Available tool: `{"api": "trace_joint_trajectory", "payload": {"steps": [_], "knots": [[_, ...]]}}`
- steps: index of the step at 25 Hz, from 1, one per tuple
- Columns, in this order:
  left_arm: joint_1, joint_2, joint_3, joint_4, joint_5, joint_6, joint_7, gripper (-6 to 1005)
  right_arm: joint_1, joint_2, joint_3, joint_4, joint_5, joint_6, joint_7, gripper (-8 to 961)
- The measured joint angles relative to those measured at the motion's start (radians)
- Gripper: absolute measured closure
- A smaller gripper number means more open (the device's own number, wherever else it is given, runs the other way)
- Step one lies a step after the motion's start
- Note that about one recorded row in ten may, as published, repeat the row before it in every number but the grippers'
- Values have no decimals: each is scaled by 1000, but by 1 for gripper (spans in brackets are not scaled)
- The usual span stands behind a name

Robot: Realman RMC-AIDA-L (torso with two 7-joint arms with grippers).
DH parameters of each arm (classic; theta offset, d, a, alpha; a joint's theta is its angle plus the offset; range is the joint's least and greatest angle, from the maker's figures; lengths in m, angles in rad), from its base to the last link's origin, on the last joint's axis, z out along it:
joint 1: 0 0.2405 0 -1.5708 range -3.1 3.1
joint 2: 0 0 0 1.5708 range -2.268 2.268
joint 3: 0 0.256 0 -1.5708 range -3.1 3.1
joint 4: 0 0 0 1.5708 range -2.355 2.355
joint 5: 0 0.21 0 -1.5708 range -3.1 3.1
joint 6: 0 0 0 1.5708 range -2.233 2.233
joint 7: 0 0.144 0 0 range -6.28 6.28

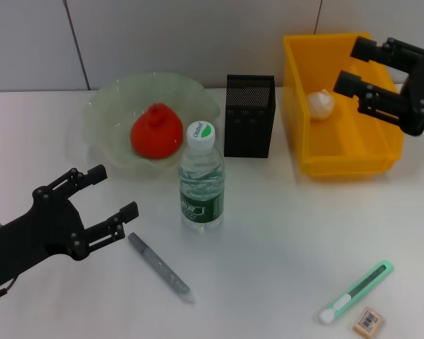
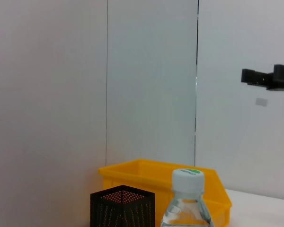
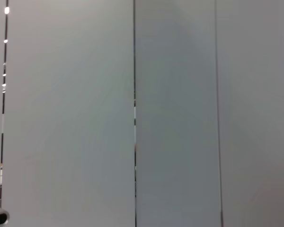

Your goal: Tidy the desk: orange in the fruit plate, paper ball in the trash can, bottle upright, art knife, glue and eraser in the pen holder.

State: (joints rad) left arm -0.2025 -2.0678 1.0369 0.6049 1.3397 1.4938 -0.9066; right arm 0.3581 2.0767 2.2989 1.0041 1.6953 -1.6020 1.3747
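- The right pincer [image 1: 350,62] hangs above the trash can [image 1: 381,159] at the far right of the worktop [image 1: 268,240], its two fingers spread wide and holding nothing.
- The paper ball [image 1: 321,104] lies inside the trash can, on its floor near the left wall, just left of and below the right pincer's fingertips.
- The left pincer [image 1: 116,191] sits low at the near left of the worktop, fingers wide apart and empty, pointing toward the bottle [image 1: 201,176].
- The bottle stands upright near the middle of the worktop, cap on top, apart from the left pincer's fingertips.
- A grey pen-like stick [image 1: 159,267] lies flat on the worktop just right of the left pincer's lower finger, angled toward the near edge — whether it is the glue cannot be told.
- The orange [image 1: 156,131] rests inside the fruit plate [image 1: 102,116], which sits at the far left behind the bottle.
- The pen holder [image 1: 249,116] stands upright between the fruit plate and the trash can, close to the can's left wall.
- The art knife [image 1: 357,291], pale green, lies flat at the near right of the worktop — the eraser [image 1: 368,320] lies just beside its near end, not quite touching.
- In the left wrist view, the bottle cap, the pen holder and the trash can show low against a pale wall, with the right pincer farther off.
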Motion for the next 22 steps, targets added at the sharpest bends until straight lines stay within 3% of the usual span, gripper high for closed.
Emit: {"api": "trace_joint_trajectory", "payload": {"steps": [22], "knots": [[-14, -2, -23, -71, -4, -28, 0, 172, -71, 3, 46, -122, 1, -58, -143, 314]]}}
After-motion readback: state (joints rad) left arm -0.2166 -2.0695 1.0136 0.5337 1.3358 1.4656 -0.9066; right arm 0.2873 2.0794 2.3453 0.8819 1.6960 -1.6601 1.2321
